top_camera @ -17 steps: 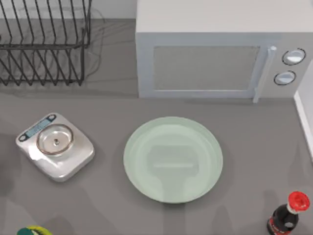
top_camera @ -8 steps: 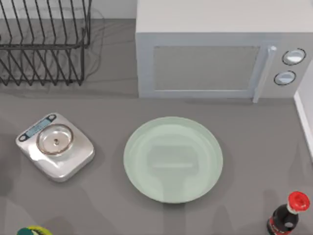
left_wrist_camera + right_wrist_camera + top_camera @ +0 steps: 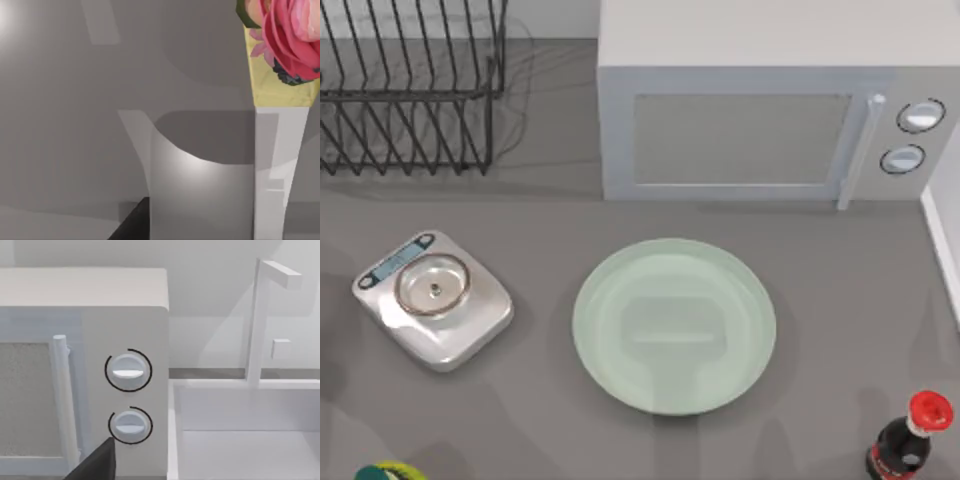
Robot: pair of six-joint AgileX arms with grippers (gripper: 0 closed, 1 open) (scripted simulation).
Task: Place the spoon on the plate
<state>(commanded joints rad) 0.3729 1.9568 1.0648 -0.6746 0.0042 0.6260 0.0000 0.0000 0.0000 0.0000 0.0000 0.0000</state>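
Top view: the plate (image 3: 674,326) lies bare at table centre, between the scale (image 3: 432,298) and bottle (image 3: 905,441), ready to receive; I cannot locate the spoon.

Left wrist view: my camera faces a flower bouquet (image 3: 285,45) and a grey surface; grip state cannot be told.

Right wrist view: aimed at the microwave (image 3: 85,370) dials and sink (image 3: 245,440); grip state cannot be told.

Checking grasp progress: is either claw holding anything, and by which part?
Cannot be told; the plate lies bare on the table.
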